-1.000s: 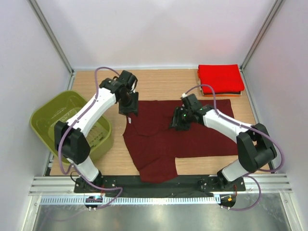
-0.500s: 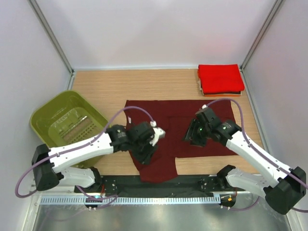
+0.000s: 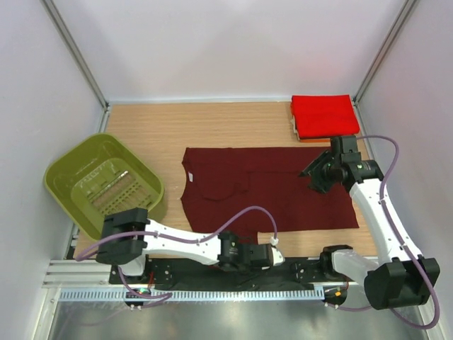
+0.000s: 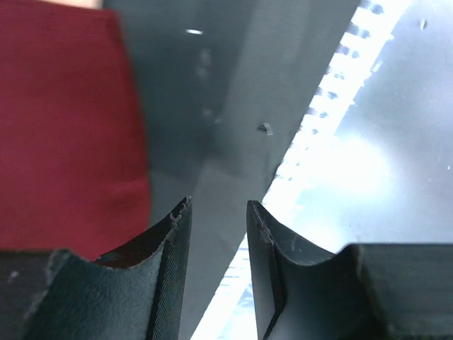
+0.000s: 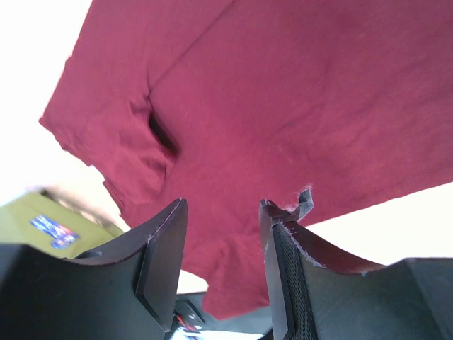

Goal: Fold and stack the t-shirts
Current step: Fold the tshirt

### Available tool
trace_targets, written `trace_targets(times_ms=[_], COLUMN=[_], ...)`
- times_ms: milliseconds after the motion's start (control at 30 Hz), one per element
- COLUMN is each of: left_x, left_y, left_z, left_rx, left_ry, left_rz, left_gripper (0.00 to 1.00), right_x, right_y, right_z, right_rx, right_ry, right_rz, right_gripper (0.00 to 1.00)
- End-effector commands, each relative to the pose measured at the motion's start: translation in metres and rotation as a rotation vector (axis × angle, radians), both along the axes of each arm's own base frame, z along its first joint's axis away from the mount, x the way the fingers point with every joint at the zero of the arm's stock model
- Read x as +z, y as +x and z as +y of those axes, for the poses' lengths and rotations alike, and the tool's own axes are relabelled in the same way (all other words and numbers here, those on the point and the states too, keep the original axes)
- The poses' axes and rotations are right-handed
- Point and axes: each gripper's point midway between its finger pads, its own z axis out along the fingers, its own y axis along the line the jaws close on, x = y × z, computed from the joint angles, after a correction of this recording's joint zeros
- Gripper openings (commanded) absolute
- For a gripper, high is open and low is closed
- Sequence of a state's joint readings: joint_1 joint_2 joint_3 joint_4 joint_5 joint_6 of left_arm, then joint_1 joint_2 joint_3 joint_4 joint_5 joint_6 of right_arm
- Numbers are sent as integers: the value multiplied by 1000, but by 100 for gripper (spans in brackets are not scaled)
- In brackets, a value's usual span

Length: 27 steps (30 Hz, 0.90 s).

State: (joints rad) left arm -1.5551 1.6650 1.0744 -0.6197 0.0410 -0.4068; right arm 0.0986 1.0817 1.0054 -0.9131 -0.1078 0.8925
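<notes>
Spreading wide across the middle of the worktop, the maroon shirt lies flat, its neck toward 9 o'clock and its hem toward 3 o'clock. One sleeve trails down toward 6 o'clock, right to the black rail. Up at 1 o'clock sits the red shirt, folded into a neat rectangle, with an orange layer and a dark edge peeking out beneath it. That pile sits apart from the maroon shirt.

Now the right gripper: it hangs over the maroon shirt's 2 o'clock corner, near the hem. From the wrist camera the right gripper has its fingers parted, with nothing between them and the maroon shirt filling the view below. A small ragged scrap shows at one fingertip; whether it is cloth or worn pad, I cannot tell.

Down at 6 o'clock, the left arm lies low along the near edge, its left gripper over the rail. Its wrist view shows the left gripper with only a narrow gap between the fingers, gripping nothing, the maroon shirt off to one side and the dark rail ahead.

Over at 9 o'clock stands the olive basket, close to the shirt's neck but not touching it.
</notes>
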Motion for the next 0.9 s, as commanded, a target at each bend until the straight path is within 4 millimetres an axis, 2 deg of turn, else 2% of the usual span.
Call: trace_targets(times_ms=[0,200,267,400,567,867], left_x=[7,-21,-17,4,16,-27], left_y=[-1,12,18,24,34,33], left_z=[-24,-16,-18,-25,-20,-5], left_rx=[-10,21,37,36,44,40], left_ry=[-93,-33,-50,-92,-69,43], left_rz=[-33,-97,-130,-166,-218,-214], left_gripper=[39,40,40,39,38,36], right_x=[13,18,17,15,15,20], right_y=[2,-2,-5,-9,-10,-8], right_z=[-9,-11,-12,-13,-14,-18], right_rx=[-25,-32,-34,-37,-37,-52], right_ry=[34,42,42,36,26,10], right_rz=[-27,-54,-58,-53,-54,-74], right_gripper=[52,52,52,52,52,52])
